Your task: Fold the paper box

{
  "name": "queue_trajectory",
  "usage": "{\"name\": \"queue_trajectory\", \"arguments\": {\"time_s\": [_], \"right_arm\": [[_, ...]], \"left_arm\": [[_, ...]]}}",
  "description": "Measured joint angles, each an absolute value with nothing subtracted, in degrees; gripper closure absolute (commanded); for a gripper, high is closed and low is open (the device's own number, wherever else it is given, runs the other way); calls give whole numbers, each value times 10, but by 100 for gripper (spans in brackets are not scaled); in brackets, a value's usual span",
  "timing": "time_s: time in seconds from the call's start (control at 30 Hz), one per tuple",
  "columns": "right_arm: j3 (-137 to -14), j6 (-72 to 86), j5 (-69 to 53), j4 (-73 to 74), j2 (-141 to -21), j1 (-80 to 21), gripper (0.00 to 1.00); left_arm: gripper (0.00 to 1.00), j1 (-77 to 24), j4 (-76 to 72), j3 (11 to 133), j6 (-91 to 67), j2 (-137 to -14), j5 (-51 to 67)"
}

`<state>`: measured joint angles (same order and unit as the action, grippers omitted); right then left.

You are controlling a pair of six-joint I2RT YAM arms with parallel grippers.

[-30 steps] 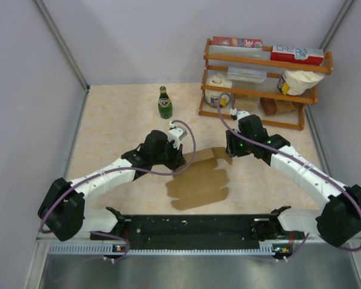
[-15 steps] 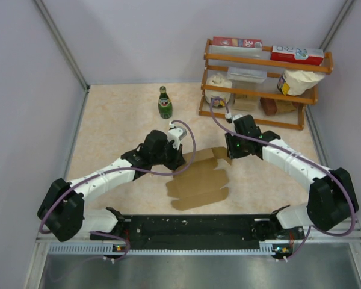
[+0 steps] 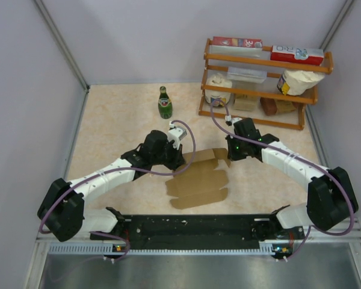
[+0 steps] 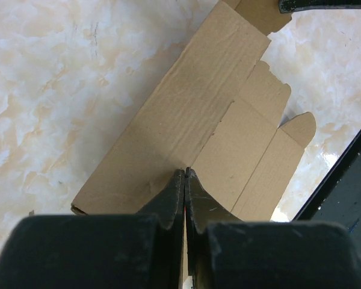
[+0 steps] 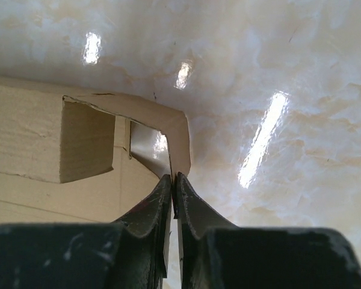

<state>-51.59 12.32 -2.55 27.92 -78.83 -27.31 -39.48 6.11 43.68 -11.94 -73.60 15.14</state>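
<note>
Change: right arm has swung its elbow in toward the middle and its claw has closed down on the sheet's far-right flap; the left arm and the sheet lie as before.
Rack (image 3: 259,62): wooden, at the far right of the table (image 3: 120,120); two red-and-white cartons (image 3: 236,43) lie along its top, and white bags (image 3: 298,79) sit on the shelf below.
Bottle (image 3: 164,103): green, upright, left of the rack, well apart from the arms.
Paper box (image 3: 198,180): brown cardboard, mostly flat, in the middle of the table near the arms' bases, with one long wall raised on the far side.
Left arm: reaches from the near left to the sheet's far-left corner, wrist bent down; the left claw (image 4: 185,177) is pressed together, with a thin strip of cardboard seemingly pinched between the fingers.
Right arm: stretches from the near right, forearm low, to the far-right corner; the right claw (image 5: 172,183) is narrow and pinches the edge of the upturned flap (image 5: 175,129).
</note>
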Motion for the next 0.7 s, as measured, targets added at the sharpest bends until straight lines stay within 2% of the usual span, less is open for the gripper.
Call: {"name": "queue_trajectory", "arguments": {"time_s": [0.17,0.7], "right_arm": [[-510,131,-32,279,-773,-273,100],[-510,150,-88,279,-757,-273,100]], "left_arm": [[100,-395,61,437,-119,-736,152],[100,-395,61,437,-121,-736,154]]}}
